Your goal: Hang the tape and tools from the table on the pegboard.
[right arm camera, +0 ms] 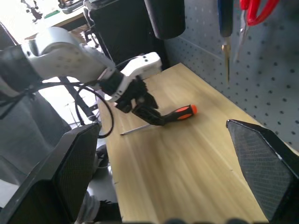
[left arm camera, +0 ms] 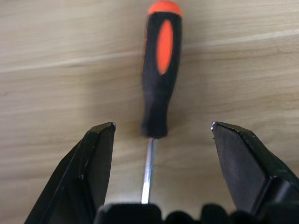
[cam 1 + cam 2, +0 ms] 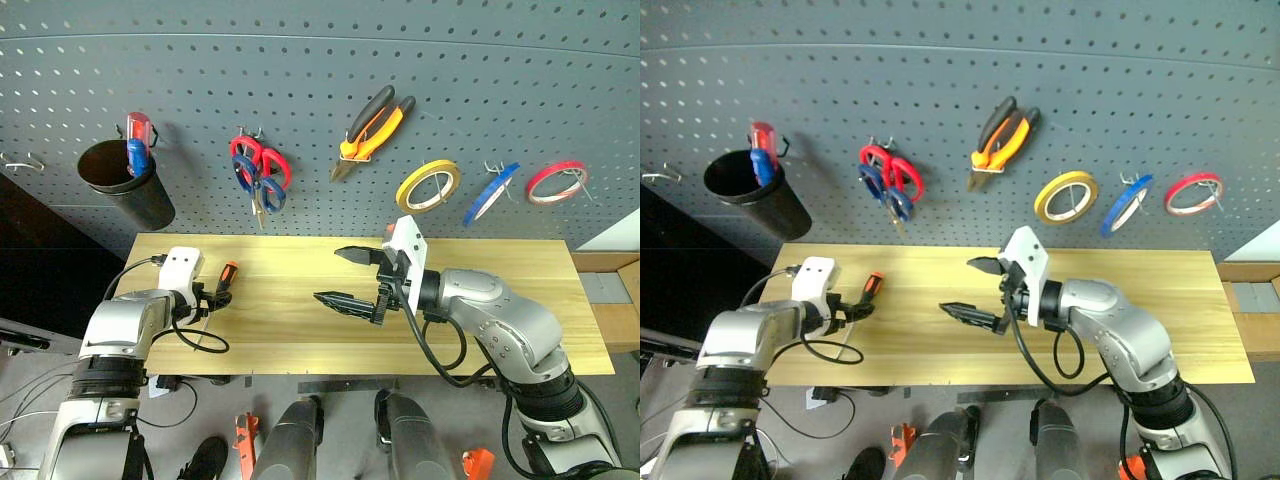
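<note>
The orange-and-black screwdriver (image 3: 227, 274) lies on the table (image 3: 300, 310) near its left end. My left gripper (image 3: 214, 298) is open and reaches down over it. In the left wrist view the handle (image 2: 159, 74) lies between the spread fingers (image 2: 96, 158), which do not touch it. My right gripper (image 3: 327, 275) hovers open and empty over the table's middle, pointing left. On the pegboard (image 3: 320, 60) hang the pliers (image 3: 375, 125), the dark-handled scissors (image 3: 258, 192) and the blue tape (image 3: 490, 193).
A black cup (image 3: 125, 180) at the pegboard's left holds a red-and-blue screwdriver (image 3: 138, 140). Red scissors (image 3: 262, 158) hang with the dark ones. A yellow roll (image 3: 427, 185) and a red roll (image 3: 556, 182) flank the blue tape. Bare wood stretches right of my right arm.
</note>
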Controlling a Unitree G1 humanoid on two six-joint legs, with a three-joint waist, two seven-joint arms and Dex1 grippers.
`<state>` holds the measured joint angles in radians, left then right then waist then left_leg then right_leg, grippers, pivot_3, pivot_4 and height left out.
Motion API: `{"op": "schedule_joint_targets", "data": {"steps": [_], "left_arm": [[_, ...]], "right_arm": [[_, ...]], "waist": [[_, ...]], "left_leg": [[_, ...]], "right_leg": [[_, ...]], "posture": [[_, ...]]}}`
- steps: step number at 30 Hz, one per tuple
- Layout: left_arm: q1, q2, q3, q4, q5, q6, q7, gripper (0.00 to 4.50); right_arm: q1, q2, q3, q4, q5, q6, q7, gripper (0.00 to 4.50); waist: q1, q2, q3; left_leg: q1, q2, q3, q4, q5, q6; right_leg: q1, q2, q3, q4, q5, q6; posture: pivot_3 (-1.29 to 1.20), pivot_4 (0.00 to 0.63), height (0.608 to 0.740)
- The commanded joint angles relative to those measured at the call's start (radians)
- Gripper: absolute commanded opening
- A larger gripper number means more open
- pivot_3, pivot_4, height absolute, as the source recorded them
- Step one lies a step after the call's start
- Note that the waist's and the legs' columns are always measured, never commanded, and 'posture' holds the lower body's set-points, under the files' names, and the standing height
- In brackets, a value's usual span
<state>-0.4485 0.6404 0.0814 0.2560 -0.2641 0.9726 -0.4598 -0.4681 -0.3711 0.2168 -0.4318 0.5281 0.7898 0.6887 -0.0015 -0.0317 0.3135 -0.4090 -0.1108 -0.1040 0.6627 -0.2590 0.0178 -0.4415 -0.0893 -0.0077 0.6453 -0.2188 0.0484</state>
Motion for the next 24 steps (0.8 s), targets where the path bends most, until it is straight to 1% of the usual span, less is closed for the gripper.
{"op": "schedule_joint_targets", "data": {"steps": [1,7,10,13,16,17,18,21,24], "left_arm": [[-0.030,0.002,-0.005,0.042,0.019,-0.020,-0.010,3.53],[-0.028,-0.021,0.000,0.094,0.051,-0.064,0.027,3.53],[-0.025,-0.038,0.014,0.107,0.055,-0.074,0.048,2.96],[-0.027,-0.051,0.009,0.122,0.074,-0.097,0.069,1.98],[-0.036,-0.050,0.005,0.132,0.075,-0.114,0.049,0.97],[-0.041,-0.048,0.002,0.140,0.078,-0.120,0.043,0.69],[-0.047,-0.048,0.001,0.150,0.083,-0.129,0.046,0.50],[-0.055,-0.048,0.002,0.164,0.092,-0.171,0.042,0.50],[-0.016,-0.036,0.013,0.088,0.069,-0.167,0.005,0.50]], "right_arm": [[0.009,-0.006,-0.016,-0.060,0.023,0.014,-0.012,4.50],[0.032,-0.033,-0.014,-0.091,0.027,0.046,-0.024,4.50],[0.033,-0.033,-0.020,-0.103,0.034,0.058,-0.035,4.50],[0.035,-0.033,-0.026,-0.115,0.045,0.070,-0.045,4.50],[0.038,-0.036,-0.030,-0.124,0.052,0.077,-0.050,4.50],[0.038,-0.035,-0.029,-0.123,0.052,0.077,-0.052,4.50],[0.038,-0.034,-0.028,-0.121,0.052,0.077,-0.054,4.50],[0.035,-0.035,-0.025,-0.118,0.056,0.075,-0.057,4.50],[0.029,-0.040,-0.026,-0.113,0.064,0.072,-0.051,4.50]], "waist": [[0.000,0.000,0.008],[-0.001,0.000,0.020],[-0.001,0.000,0.023],[-0.001,0.001,0.024],[-0.002,0.003,0.027],[-0.002,0.003,0.027],[-0.002,0.003,0.028],[-0.002,0.003,0.032],[-0.002,0.003,0.037]], "left_leg": [[0.000,0.000,0.000,0.000,0.000,0.000],[-0.002,0.000,0.000,0.000,0.000,0.000],[-0.002,0.000,-0.001,0.000,0.000,0.000],[-0.002,0.000,0.000,0.000,0.000,0.000],[-0.002,0.000,0.000,0.000,0.000,0.000],[-0.002,0.000,0.000,0.000,0.000,0.000],[-0.002,0.000,0.000,0.000,0.000,0.000],[-0.002,0.000,0.000,0.000,0.000,0.000],[-0.002,0.000,0.000,0.000,0.000,0.000]], "right_leg": [[0.000,0.000,0.000,0.000,0.000,0.000],[-0.002,0.000,0.000,0.000,0.000,0.000],[-0.002,0.000,-0.001,0.000,0.000,0.000],[-0.002,-0.001,-0.001,0.000,0.000,0.000],[-0.002,-0.001,-0.001,0.000,0.000,0.000],[-0.002,-0.001,-0.001,0.000,0.000,0.000],[-0.002,-0.001,-0.001,0.000,0.000,0.000],[-0.002,-0.001,-0.001,0.000,0.000,0.000],[-0.002,-0.001,-0.001,0.000,0.000,0.000]], "posture": [[0.04,0.399,0.740],[0.02,0.415,0.740],[0.01,0.422,0.740],[0.01,0.427,0.740],[0.01,0.429,0.740],[0.01,0.429,0.740],[0.01,0.429,0.740],[0.01,0.428,0.740],[0.01,0.422,0.740]]}}
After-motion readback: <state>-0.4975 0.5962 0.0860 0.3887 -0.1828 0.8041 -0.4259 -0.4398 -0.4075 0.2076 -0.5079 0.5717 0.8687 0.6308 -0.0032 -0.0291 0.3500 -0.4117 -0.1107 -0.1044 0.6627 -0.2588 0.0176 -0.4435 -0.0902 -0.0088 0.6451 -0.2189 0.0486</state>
